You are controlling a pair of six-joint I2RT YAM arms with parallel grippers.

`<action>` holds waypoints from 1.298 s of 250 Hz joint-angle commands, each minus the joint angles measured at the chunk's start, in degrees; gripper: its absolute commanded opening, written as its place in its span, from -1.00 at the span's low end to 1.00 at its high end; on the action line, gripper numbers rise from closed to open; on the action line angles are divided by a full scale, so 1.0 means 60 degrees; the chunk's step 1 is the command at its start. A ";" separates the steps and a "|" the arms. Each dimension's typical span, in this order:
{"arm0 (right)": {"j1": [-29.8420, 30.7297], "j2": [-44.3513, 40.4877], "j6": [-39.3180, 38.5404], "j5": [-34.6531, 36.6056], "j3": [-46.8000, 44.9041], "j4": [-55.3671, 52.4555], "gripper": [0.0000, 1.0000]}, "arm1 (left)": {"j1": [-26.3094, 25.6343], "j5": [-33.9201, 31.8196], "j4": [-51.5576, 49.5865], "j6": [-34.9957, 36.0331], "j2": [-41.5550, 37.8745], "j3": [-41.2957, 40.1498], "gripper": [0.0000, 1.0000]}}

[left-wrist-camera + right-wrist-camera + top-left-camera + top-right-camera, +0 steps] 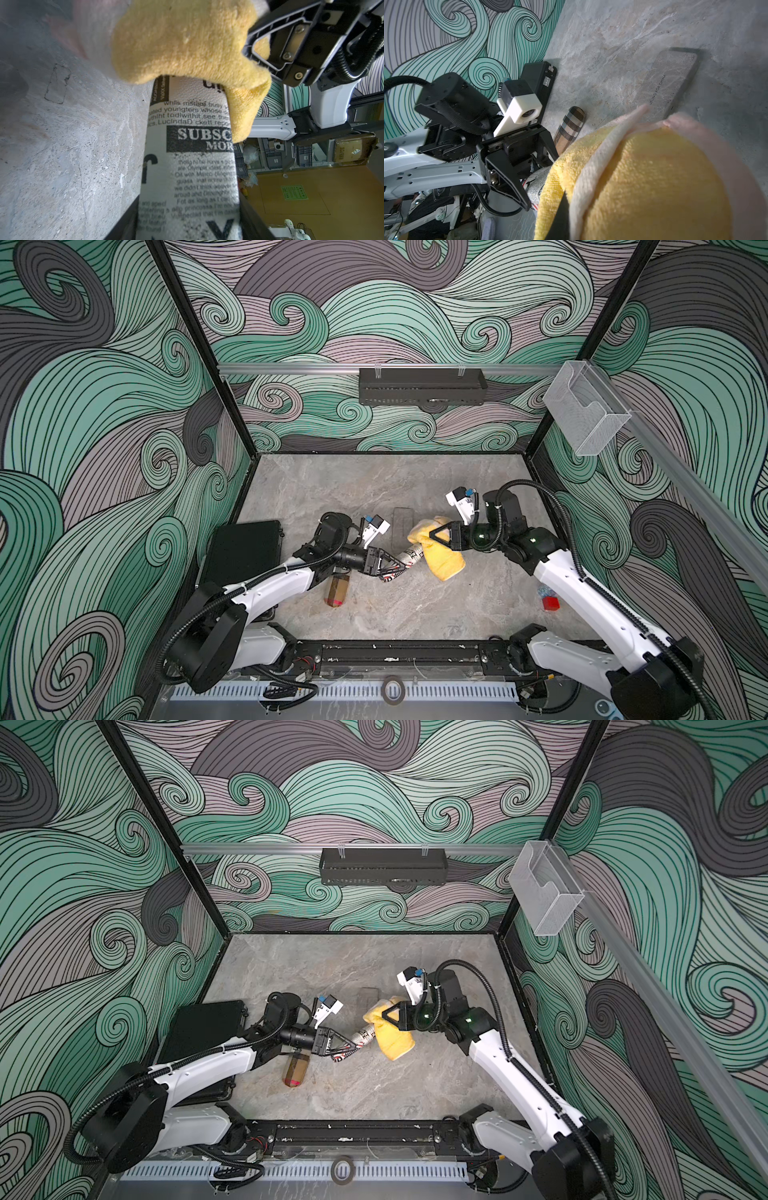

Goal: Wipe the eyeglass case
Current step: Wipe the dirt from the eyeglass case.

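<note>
- My left gripper [394, 567] is clamped on the near end of the case [410, 556].
- My right gripper [434, 536] pinches the cloth [444, 562], which is draped over the case's far end, just ahead of my left fingertips.
- Wiping looks underway; I judge the bare stretch is left.

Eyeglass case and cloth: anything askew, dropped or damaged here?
Nothing stands out. The left gripper clamps the newspaper-print eyeglass case, and the right gripper holds the yellow cloth draped over its far end.

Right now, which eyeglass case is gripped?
The newspaper-print case, clamped in the left gripper, yellow cloth over its end; the plaid case lies ungripped on the table.
</note>
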 commanded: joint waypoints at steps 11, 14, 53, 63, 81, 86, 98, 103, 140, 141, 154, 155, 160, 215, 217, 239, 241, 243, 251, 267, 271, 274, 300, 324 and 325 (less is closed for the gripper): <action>-0.0072 -0.0614 0.0411 -0.0481 -0.0164 0.0647 -1.00 | -0.0037 0.0270 0.0640 0.0127 -0.0333 0.0235 -0.08; -0.0071 -0.0598 0.0400 -0.0442 -0.0177 0.0596 -1.00 | -0.0038 0.0269 0.0642 0.0121 -0.0335 0.0233 -0.09; -0.0070 0.0039 -0.0034 0.0584 -0.0113 -0.0663 -1.00 | -0.0040 0.0256 0.0647 0.0140 -0.0450 0.0269 -0.08; -0.0063 0.0220 -0.0100 0.0672 -0.0146 -0.0799 -1.00 | -0.0043 0.0233 0.0576 0.0173 -0.0514 0.0277 -0.08; -0.0070 0.0513 -0.0208 0.0738 -0.0301 -0.0844 -1.00 | -0.0067 0.0120 0.0245 0.0382 -0.0610 0.0348 -0.09; -0.0070 0.0597 -0.0256 0.0740 -0.0335 -0.0859 -1.00 | -0.0065 0.0089 0.0139 0.0441 -0.0631 0.0363 -0.08; -0.0072 0.0802 -0.0382 0.0864 -0.0355 -0.0977 -1.00 | -0.0078 -0.0017 -0.0028 0.0506 -0.0663 0.0381 -0.10; -0.0069 0.0888 -0.0453 0.0960 -0.0328 -0.1091 -1.00 | -0.0082 -0.0039 -0.0082 0.0531 -0.0672 0.0406 -0.10; -0.0066 0.1413 -0.0787 0.2675 -0.0011 -0.2117 -1.00 | -0.0142 -0.0535 -0.0947 0.0927 -0.0805 0.0665 -0.10; -0.0066 0.1413 -0.0787 0.2675 -0.0011 -0.2117 -1.00 | -0.0142 -0.0565 -0.1011 0.0955 -0.0811 0.0676 -0.10; -0.0083 0.1431 -0.0795 0.3391 0.0037 -0.2326 -1.00 | -0.0211 -0.0998 -0.1744 0.1391 -0.0849 0.0841 -0.10; -0.0084 0.1426 -0.0793 0.3437 0.0039 -0.2347 -1.00 | -0.0220 -0.1031 -0.1798 0.1414 -0.0855 0.0852 -0.10; -0.0099 0.1432 -0.0813 0.3646 0.0066 -0.2434 -1.00 | -0.0257 -0.1209 -0.2034 0.1586 -0.0842 0.0896 -0.10; -0.0515 0.0857 -0.0768 0.4432 0.0374 -0.2843 -1.00 | -0.0765 -0.2518 -0.3587 0.2479 -0.0611 0.1430 -0.09; -0.0533 0.0833 -0.0777 0.4478 0.0388 -0.2842 -1.00 | -0.0799 -0.2614 -0.3681 0.2540 -0.0611 0.1473 -0.09; -0.0588 0.0540 -0.0980 0.4061 0.0612 -0.2849 -1.00 | -0.1199 -0.3664 -0.4511 0.3087 -0.0647 0.1815 -0.08; -0.0588 0.0523 -0.1010 0.4009 0.0649 -0.2840 -1.00 | -0.1226 -0.3739 -0.4564 0.3135 -0.0664 0.1844 -0.08; -0.0595 0.0497 -0.1024 0.3951 0.0673 -0.2845 -1.00 | -0.1254 -0.3824 -0.4629 0.3194 -0.0672 0.1873 -0.08; -0.0597 0.0419 -0.1121 0.3706 0.0761 -0.2845 -1.00 | -0.1393 -0.4117 -0.4849 0.3459 -0.0699 0.1978 -0.08; -0.0596 0.0306 -0.1277 0.3207 0.0980 -0.2842 -1.00 | -0.1614 -0.4682 -0.5362 0.3864 -0.0664 0.2235 -0.07; -0.0598 0.0279 -0.1298 0.3099 0.1041 -0.2864 -1.00 | -0.1669 -0.4873 -0.5505 0.3959 -0.0650 0.2298 -0.07; -0.0590 0.0271 -0.1300 0.3001 0.1082 -0.2856 -1.00 | -0.1718 -0.5048 -0.5614 0.4008 -0.0633 0.2355 -0.08; -0.0598 0.0292 -0.1374 0.2321 0.1405 -0.2873 -1.00 | -0.2200 -0.6271 -0.6232 0.4446 -0.0506 0.2681 -0.07; -0.0590 0.0420 -0.1398 0.1889 0.1640 -0.2866 -1.00 | -0.2583 -0.7029 -0.6429 0.4624 -0.0404 0.2874 -0.07; -0.0594 0.0430 -0.1401 0.1873 0.1639 -0.2866 -1.00 | -0.2600 -0.7071 -0.6441 0.4634 -0.0398 0.2887 -0.07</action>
